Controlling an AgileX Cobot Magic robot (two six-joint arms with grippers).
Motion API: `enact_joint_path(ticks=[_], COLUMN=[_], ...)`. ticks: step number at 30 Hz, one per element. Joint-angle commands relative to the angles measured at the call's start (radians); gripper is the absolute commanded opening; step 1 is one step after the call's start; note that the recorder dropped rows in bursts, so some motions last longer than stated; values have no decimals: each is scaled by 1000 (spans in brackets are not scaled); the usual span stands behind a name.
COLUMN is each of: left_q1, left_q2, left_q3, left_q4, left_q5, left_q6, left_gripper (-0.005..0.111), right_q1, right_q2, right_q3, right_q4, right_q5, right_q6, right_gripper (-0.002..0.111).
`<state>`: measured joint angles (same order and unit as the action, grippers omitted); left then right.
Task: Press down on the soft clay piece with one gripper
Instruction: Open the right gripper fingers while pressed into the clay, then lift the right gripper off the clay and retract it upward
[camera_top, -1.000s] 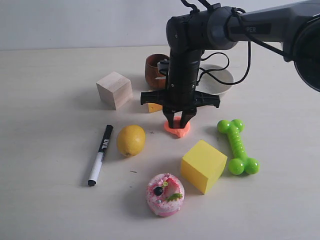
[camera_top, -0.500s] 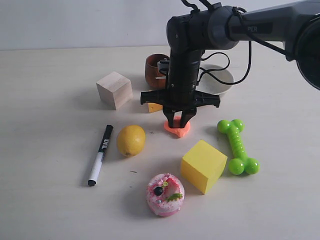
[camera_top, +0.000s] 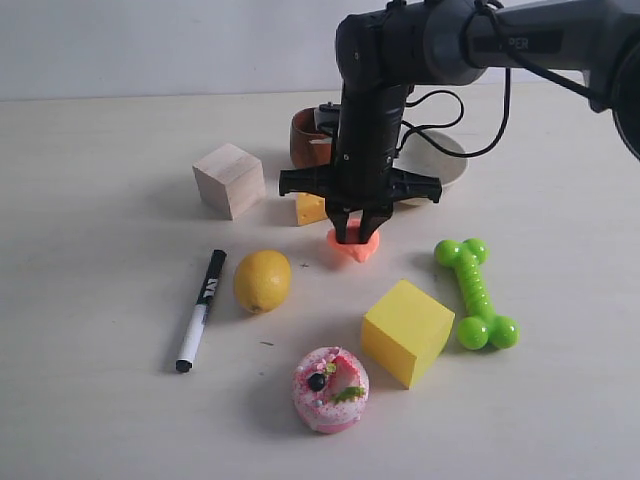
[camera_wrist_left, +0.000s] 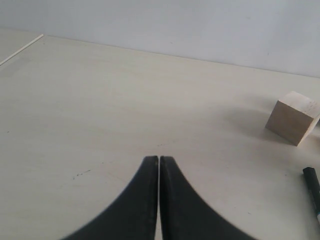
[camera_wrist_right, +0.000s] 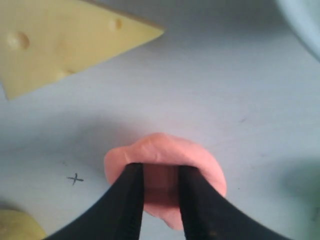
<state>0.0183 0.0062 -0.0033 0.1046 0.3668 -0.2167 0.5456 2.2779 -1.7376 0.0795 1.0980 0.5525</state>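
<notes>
**Right end effector on the clay, left idle**

- Right end effector (camera_top: 360, 236): pointing straight down, crossbar level, both tips planted in the top of the soft clay piece (camera_top: 362, 251). In the right wrist view the fingers (camera_wrist_right: 131, 200) are drawn in to a narrow slot and clay fills that slot. Nothing else is in its grip.
- The clay hangs from the right fingertips, just above mid-worktop (camera_top: 100, 250), directly under the right arm. The cheese wedge (camera_top: 310, 208) is just beside it on the wooden-cube side, and the green bone toy (camera_top: 476, 293) is near on the opposite side. The yellow cube (camera_top: 406, 331) is in front of it, the white bowl (camera_top: 442, 160) behind.
- Left end effector (camera_wrist_left: 159, 158): fingers pressed together with only a hairline between them, holding nothing, over bare worktop. The wooden cube (camera_wrist_left: 292, 117) and the marker (camera_wrist_left: 312, 187) cap show at the edge of its camera view, well apart from the tips.
- Also on the worktop: lemon (camera_top: 262, 281), sprinkled donut (camera_top: 331, 388), and a brown cup (camera_top: 306, 140) partly hidden behind the arm.
</notes>
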Motion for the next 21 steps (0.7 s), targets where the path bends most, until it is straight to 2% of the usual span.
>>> enact_joint_path(ticks=[1,9,21], left_q1=[1,1,1], left_q2=[-6,-6,-6], left_q3=[3,3,3], left_q4=[-5,-5,-5], left_q5=[-4,-4,-4], left_q6=[1,1,1], left_gripper=[4,4,4], right_q1=[1,1,1], right_q2=[-9,-9,-9], right_q3=[5,5,5], right_q4=[-11,-11,-8], right_q5=[-5,-5,-11], right_q6=[-9,-13,-22], right_gripper=[27,4,4])
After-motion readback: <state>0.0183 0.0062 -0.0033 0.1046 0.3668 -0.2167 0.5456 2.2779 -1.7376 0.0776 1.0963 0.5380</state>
